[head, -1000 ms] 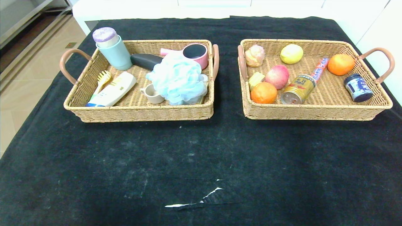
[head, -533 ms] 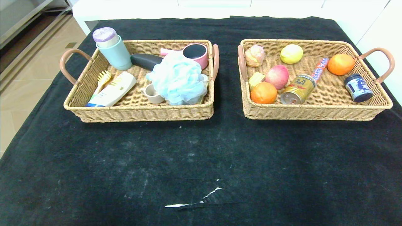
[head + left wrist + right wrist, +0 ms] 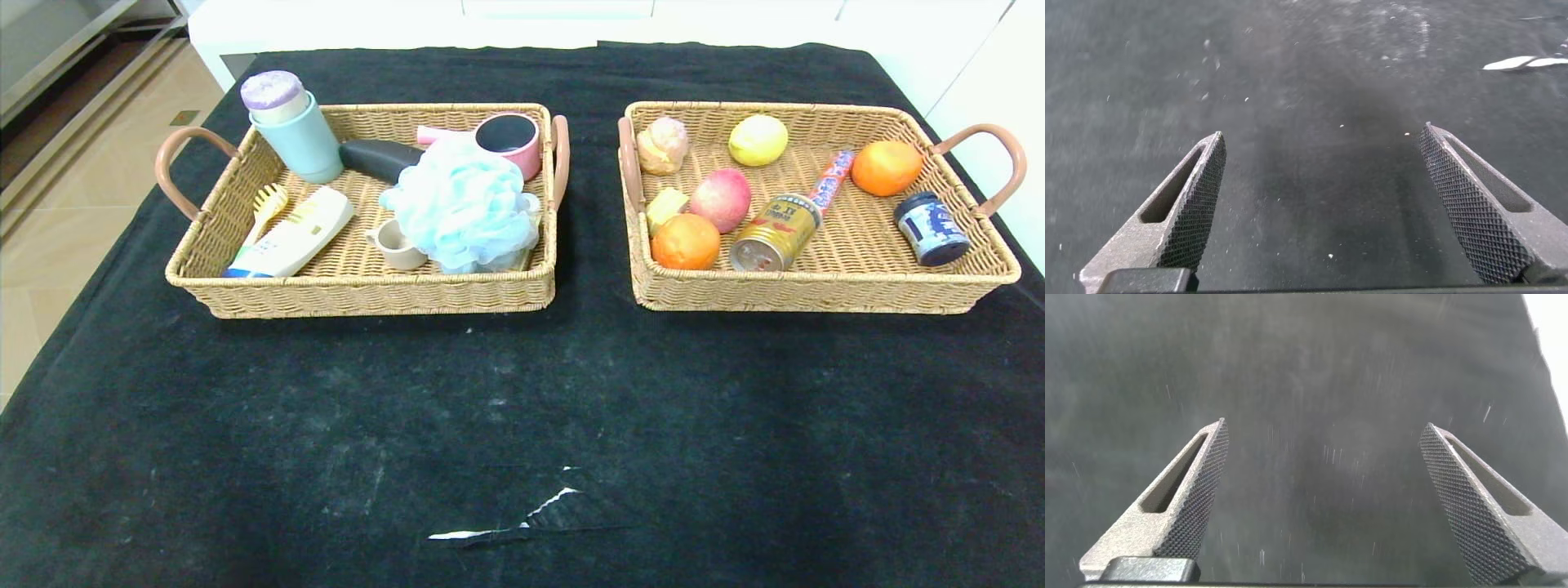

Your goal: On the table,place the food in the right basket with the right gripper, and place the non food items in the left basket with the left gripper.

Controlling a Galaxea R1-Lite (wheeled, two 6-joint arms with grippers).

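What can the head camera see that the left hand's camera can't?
Only the head view shows the two tan wicker baskets: the left basket with the pale-blue mesh bath pouf and white shampoo bottle, the right basket with the pink-red peach, gold drink can and round orange.
Only the left wrist view shows the left gripper, its fingers wide open and empty.
Both show the black-clothed table and its white tear.
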